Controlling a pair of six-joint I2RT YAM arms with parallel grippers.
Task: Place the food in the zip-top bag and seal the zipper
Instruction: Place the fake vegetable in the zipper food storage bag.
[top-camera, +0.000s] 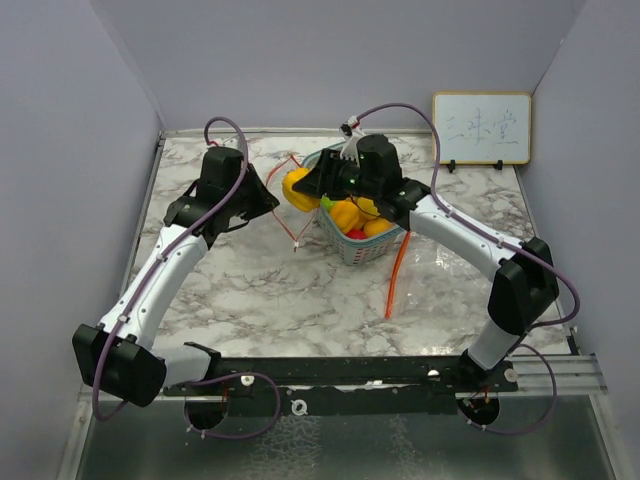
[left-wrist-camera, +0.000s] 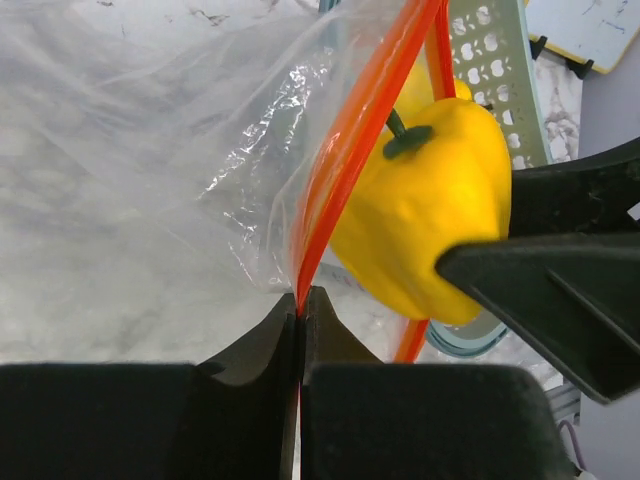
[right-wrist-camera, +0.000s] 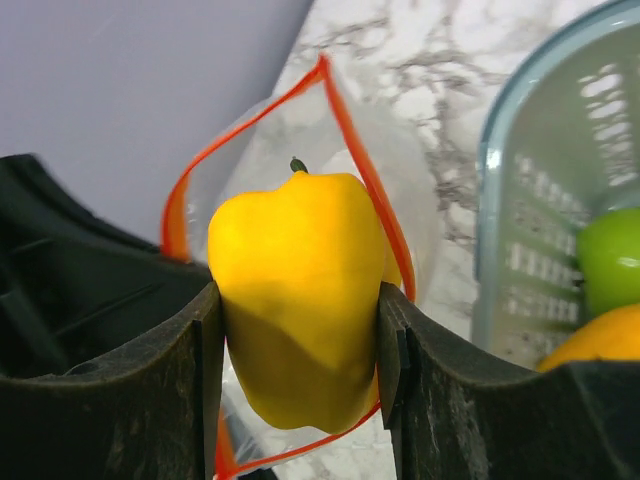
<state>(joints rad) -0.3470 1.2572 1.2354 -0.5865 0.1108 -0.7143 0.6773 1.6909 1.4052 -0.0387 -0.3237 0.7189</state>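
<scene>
Up top, the pepper (top-camera: 296, 190) hangs near the middle of the counter's (top-camera: 300, 290) back edge, just beside the basket (top-camera: 375, 255) holding the other food (top-camera: 347, 215). Left wrist: the left claw (left-wrist-camera: 300, 305) is pinched tight on the bag's (left-wrist-camera: 150, 130) orange rim. Right wrist: the right claw (right-wrist-camera: 300, 320) clamps the pepper at the bag's open mouth.

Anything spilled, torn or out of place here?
Nothing stands out. The left gripper pinches the orange zipper edge of the bag, the right gripper holds a yellow pepper at its open mouth, and the other food sits in the basket. An orange strip lies beside the basket; I cannot tell what it is.
</scene>
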